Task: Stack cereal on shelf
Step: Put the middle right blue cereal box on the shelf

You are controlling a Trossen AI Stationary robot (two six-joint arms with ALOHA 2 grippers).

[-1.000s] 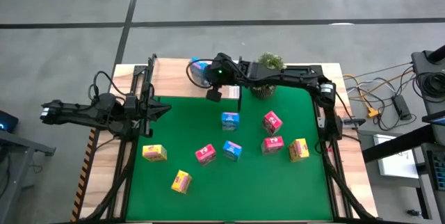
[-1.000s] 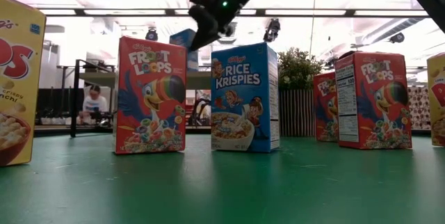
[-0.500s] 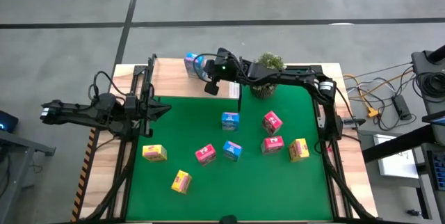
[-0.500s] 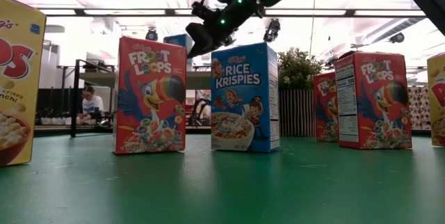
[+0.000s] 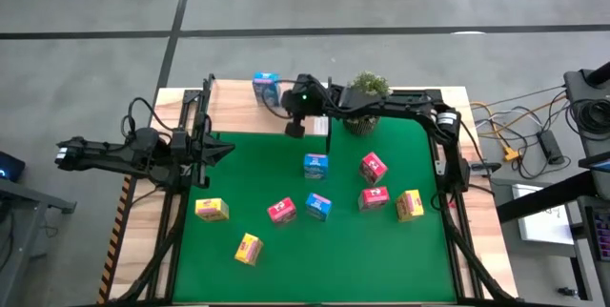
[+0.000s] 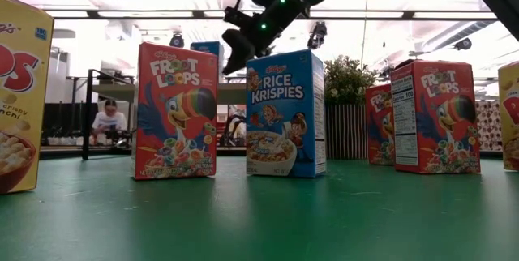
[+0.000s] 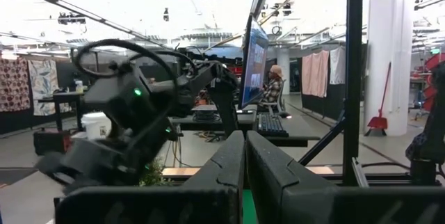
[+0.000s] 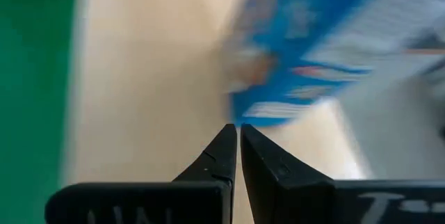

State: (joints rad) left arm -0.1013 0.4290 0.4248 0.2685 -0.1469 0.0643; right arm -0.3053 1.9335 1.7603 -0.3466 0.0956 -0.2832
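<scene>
The shelf is a light-wood board at the table's far edge, left of the plant. One blue cereal box stands on its far part and shows blurred in the right wrist view, over the board. My right gripper hangs shut over the shelf's near part, slanting down, with the box just beyond its tips; the high view shows a gap between them. Several more boxes stand on the green mat. My left gripper waits shut at the mat's left edge.
On the mat stand blue boxes, pink-red ones and yellow ones. The potted plant stands right of the shelf, under my right arm. A person sits in the room beyond.
The blue box has shifted toward the far left on the shelf, from right beside my right gripper to a spot clear of it. My right gripper swung toward the far left edge, then drew back toward the mat.
</scene>
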